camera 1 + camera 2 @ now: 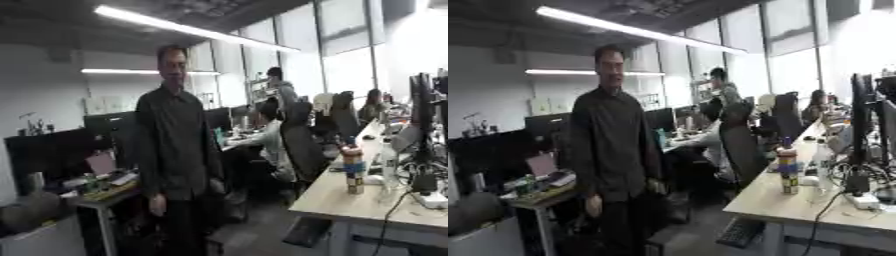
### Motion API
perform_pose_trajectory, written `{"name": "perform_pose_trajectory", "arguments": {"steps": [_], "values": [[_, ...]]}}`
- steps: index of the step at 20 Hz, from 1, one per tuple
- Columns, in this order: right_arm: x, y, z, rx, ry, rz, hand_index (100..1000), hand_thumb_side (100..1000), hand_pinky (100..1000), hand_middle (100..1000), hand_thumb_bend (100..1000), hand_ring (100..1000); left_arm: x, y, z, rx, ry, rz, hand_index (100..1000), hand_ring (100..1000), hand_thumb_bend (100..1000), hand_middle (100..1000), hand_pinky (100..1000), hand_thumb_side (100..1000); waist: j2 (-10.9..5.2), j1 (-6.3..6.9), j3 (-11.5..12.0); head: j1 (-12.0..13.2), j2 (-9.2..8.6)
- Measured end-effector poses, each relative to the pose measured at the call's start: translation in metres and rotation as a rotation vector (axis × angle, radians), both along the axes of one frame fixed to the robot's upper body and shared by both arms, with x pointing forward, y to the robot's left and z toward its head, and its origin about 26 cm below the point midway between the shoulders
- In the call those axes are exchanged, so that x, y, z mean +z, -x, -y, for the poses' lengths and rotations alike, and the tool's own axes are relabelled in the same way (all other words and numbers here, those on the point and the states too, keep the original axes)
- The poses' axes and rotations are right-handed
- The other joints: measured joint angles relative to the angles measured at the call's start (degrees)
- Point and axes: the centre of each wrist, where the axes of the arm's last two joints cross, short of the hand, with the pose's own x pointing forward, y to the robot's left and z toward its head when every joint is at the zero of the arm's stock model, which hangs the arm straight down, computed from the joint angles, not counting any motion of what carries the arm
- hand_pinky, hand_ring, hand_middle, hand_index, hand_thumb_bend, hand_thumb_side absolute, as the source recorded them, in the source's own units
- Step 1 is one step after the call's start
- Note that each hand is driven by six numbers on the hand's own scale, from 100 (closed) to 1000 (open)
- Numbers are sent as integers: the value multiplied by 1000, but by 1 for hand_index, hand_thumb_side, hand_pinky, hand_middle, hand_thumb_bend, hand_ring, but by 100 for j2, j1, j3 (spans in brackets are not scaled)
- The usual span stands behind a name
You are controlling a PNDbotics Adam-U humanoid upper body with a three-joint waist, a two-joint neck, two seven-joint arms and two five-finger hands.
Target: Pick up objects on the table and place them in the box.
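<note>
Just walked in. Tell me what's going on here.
Nothing is being handled right now. The head camera looks out across an office, not down at a work table, and neither robot hand is in view. No box shows. A desk on the right holds a tall can-like container, a clear bottle and monitors.

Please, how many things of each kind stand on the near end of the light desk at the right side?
Tall colourful container: 1
Clear bottle: 1
Dark monitors: 2, seen edge-on
White power strip: 1
Total: 5
Further along the desk the things are too blurred to count.
</note>
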Motion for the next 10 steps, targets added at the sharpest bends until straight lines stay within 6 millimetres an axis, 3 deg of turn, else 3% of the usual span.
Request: {"name": "perform_pose_trajectory", "arguments": {"steps": [4,6,8,10], "values": [[-1,0,-1,3,-1,1,494,1000,100,396,100,306,-15,0,-14,57,39,-46,686,515,730,668,295,858,13,0,-3,181,240],[-1,0,-2,4,-1,2,494,1000,100,396,100,305,-24,3,-27,102,94,-83,699,470,753,687,256,823,42,0,15,259,323],[0,0,-2,3,-2,4,494,1000,100,396,100,304,-41,10,-41,162,194,-145,708,453,759,695,251,802,81,1,62,397,403],[0,0,1,-9,-1,8,491,1000,100,393,100,301,-65,21,-52,242,360,-225,714,427,754,699,240,784,138,3,181,702,499]]}}
